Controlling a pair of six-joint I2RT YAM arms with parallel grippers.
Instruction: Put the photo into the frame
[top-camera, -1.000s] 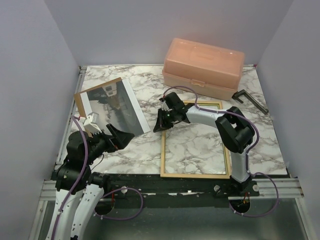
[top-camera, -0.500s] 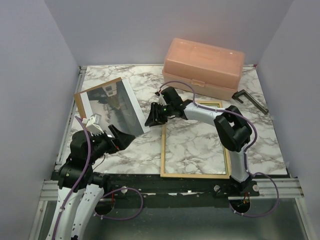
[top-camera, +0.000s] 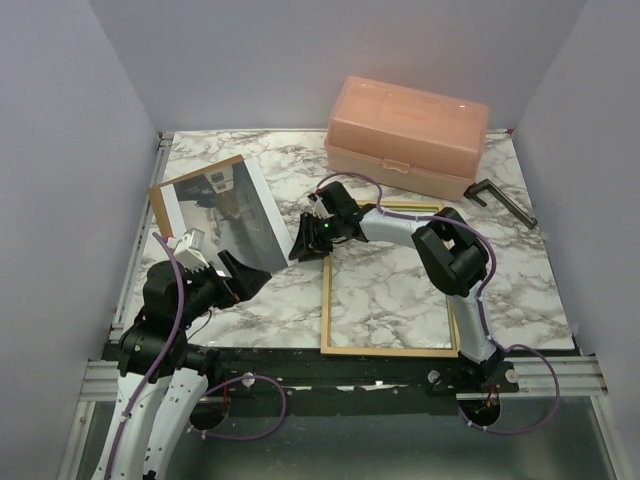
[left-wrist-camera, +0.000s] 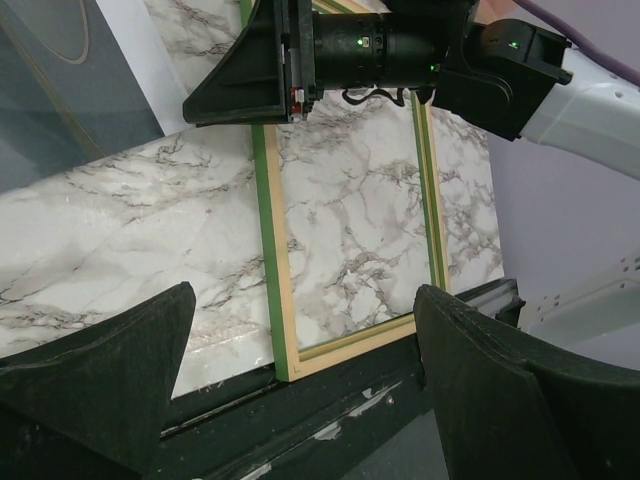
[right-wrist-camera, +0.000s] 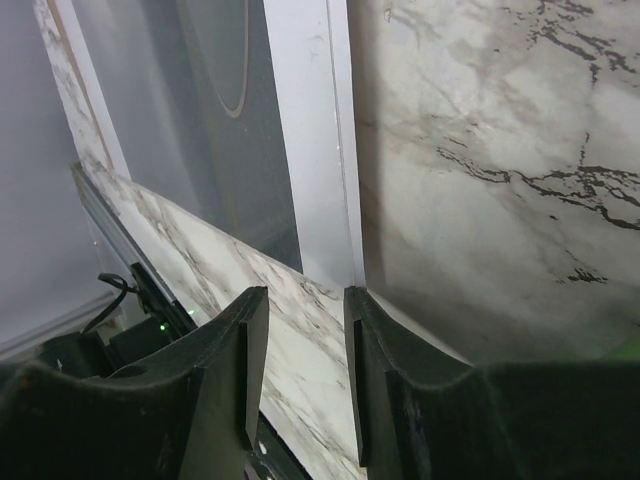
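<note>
The photo (top-camera: 225, 212) lies face up on the far left part of the marble counter (top-camera: 270, 300). It rests tilted on a brown backing panel (top-camera: 195, 172), of which only a strip shows along the photo's far edge. The frame (top-camera: 325, 310) lies flat on the near right part of the counter, well apart from the photo, with marble showing through its opening. From above its rails look like pale wood, and the left wrist view shows green along them. The right arm reaches across the frame's far left corner, and the right fingers (right-wrist-camera: 225, 380) point at the photo's near right corner. They stand a narrow way apart, and the photo's white border ends just in front of the gap. Nothing shows clamped between them, and whether they touch the paper cannot be told. The left fingers (left-wrist-camera: 100, 375) are spread wide and hold nothing. They hover high over the counter just near of the photo's near edge, facing the frame. A peach plastic box (top-camera: 405, 130) with its lid shut stands at the back, beyond the frame. A small dark bar (top-camera: 500, 202) lies to its right.
</note>
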